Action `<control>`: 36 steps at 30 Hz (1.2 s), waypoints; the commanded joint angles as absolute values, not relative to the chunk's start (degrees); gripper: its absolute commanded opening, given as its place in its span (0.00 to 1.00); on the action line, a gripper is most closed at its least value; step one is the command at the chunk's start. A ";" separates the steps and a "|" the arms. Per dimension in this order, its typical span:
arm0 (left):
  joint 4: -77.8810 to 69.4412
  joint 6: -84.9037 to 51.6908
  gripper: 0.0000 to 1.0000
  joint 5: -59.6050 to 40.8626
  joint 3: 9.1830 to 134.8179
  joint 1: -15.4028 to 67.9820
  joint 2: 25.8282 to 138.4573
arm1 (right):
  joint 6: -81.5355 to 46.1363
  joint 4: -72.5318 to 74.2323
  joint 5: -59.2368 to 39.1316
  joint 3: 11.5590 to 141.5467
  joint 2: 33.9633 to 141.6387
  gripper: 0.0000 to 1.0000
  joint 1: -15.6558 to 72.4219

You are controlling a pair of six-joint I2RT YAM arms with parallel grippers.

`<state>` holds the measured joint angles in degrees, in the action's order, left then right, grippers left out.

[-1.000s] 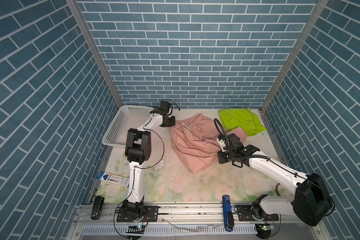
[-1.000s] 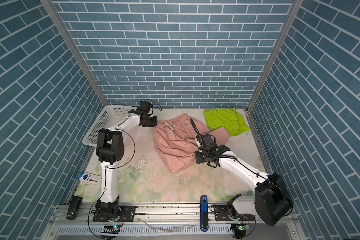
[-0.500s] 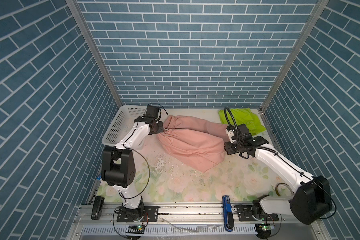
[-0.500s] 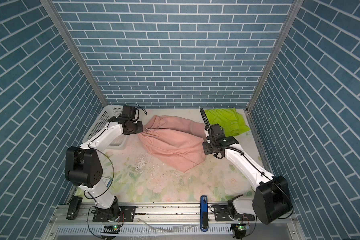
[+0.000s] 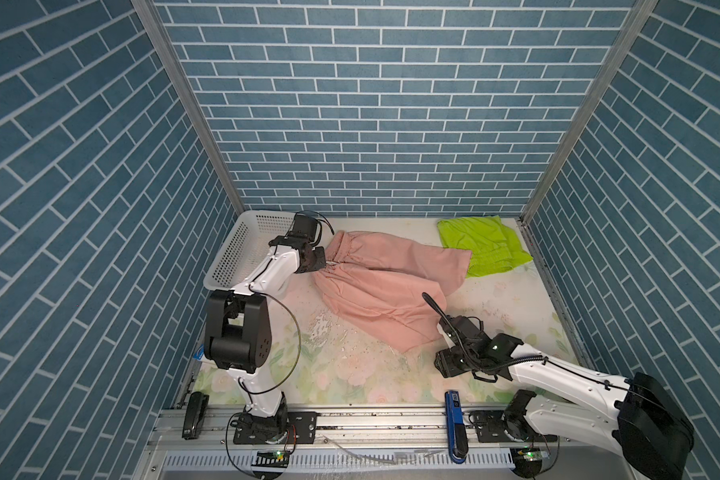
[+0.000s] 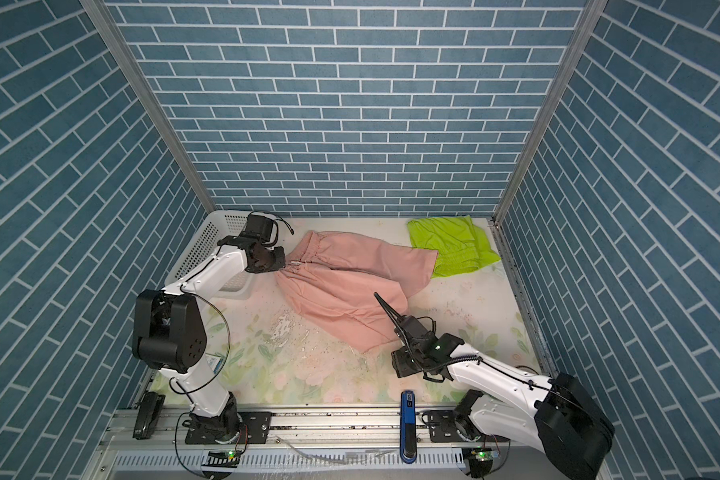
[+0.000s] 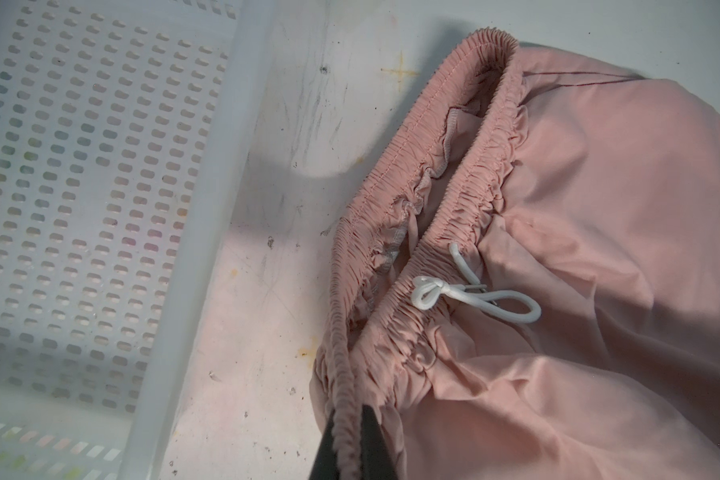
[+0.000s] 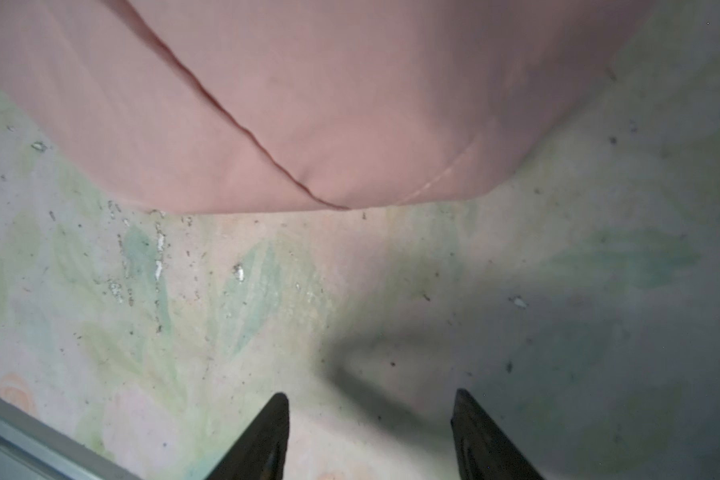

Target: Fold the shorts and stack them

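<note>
Pinching waistband (image 7: 391,178) of pink shorts (image 5: 385,297), left gripper (image 7: 348,415), right gripper (image 8: 370,394) spread

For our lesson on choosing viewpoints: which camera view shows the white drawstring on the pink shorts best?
The left wrist view: the drawstring lies close up, knot and loop sharp, on the waistband of the pink shorts. Both top views show only a tiny white fleck there; the right wrist view shows just the shorts' hem, no drawstring.

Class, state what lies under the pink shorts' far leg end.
A corner of the green shorts slips under the pink shorts; how far it runs beneath is covered.
</note>
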<state>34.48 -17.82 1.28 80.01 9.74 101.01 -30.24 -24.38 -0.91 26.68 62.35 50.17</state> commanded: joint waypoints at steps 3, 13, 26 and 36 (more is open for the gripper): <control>35.42 -18.11 0.00 1.84 79.28 9.32 99.32 | -29.54 -10.38 5.62 27.21 69.69 0.66 52.16; 36.53 -18.03 0.00 1.20 78.57 9.23 98.43 | -20.30 -2.71 16.11 32.19 80.33 0.50 51.87; 39.27 -19.50 0.00 0.83 77.97 9.23 89.67 | -6.44 -34.07 4.36 58.38 71.50 0.00 30.90; 41.22 -20.31 0.00 2.17 75.44 9.07 86.78 | 1.46 -61.64 16.12 84.18 81.98 0.00 29.79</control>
<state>39.68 -19.92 0.82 76.90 9.65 87.64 -3.07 -51.24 9.45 81.01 81.78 30.46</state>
